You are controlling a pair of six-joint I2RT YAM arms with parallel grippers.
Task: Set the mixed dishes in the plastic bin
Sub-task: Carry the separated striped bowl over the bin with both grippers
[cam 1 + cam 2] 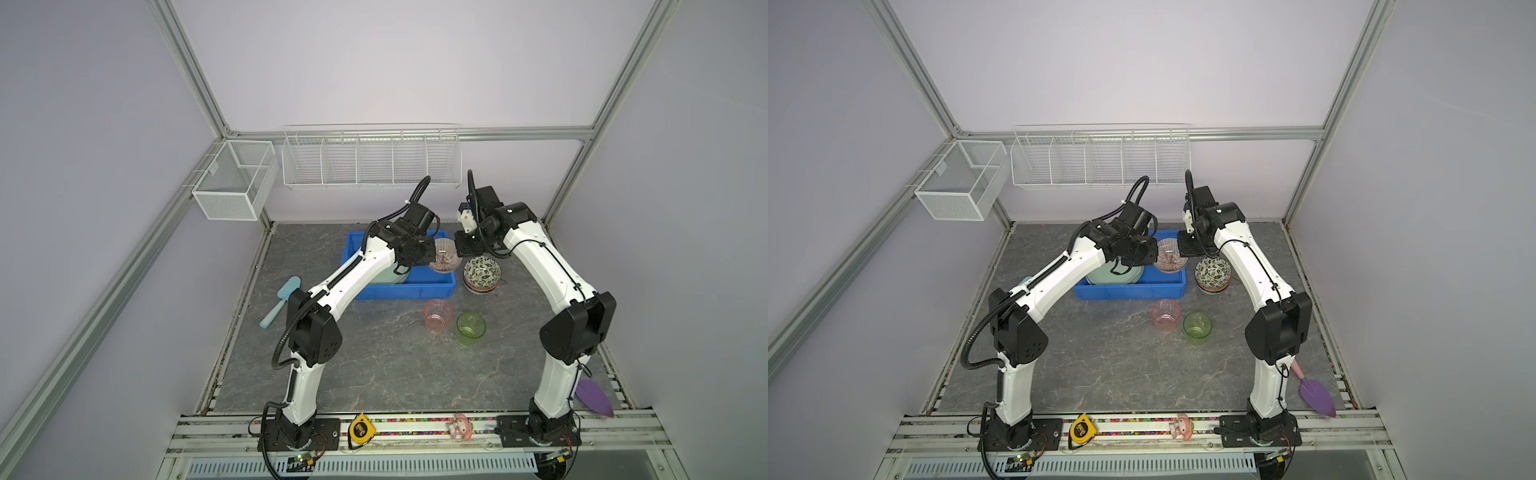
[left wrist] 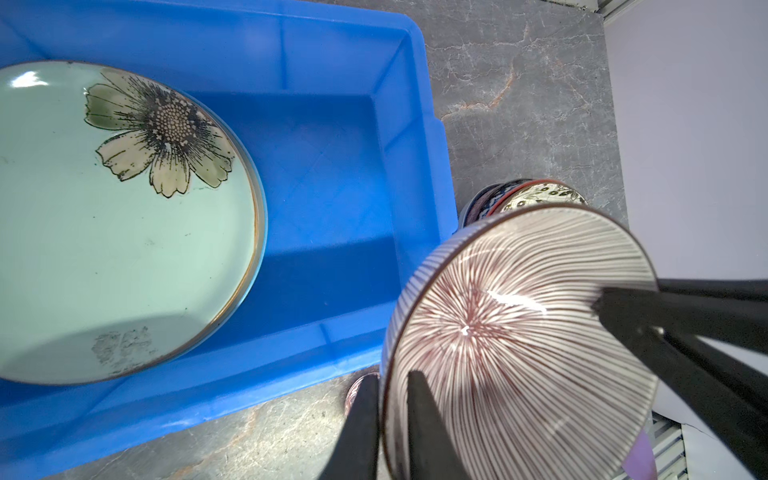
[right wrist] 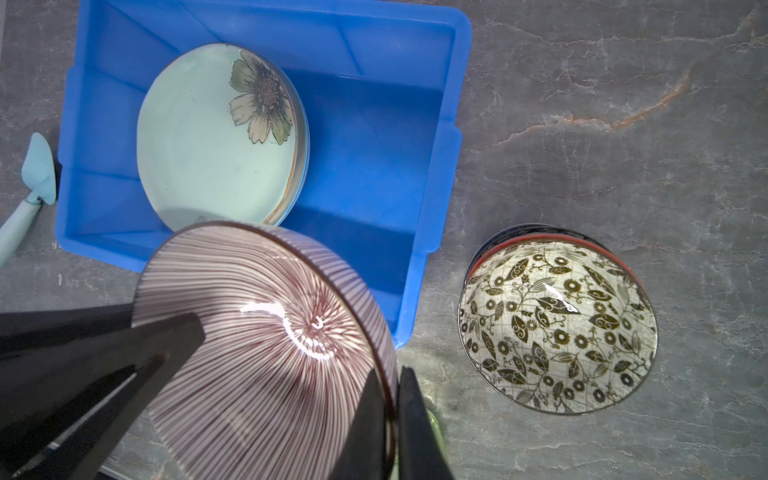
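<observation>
Striped bowl [image 2: 519, 332], likely slick, brittle, wants a lip hold: from above, right claw [image 3: 392, 374] pinches 3 o'clock, left claw [image 2: 392, 378] narrow astride 9 o'clock, clamp unclear.

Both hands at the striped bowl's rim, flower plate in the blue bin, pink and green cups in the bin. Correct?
Not the cups. Both top views show the pink cup and green cup standing on the table in front of the blue bin. Rest holds: left hand and right hand at the rim of the striped bowl, flower plate in the bin.
</observation>
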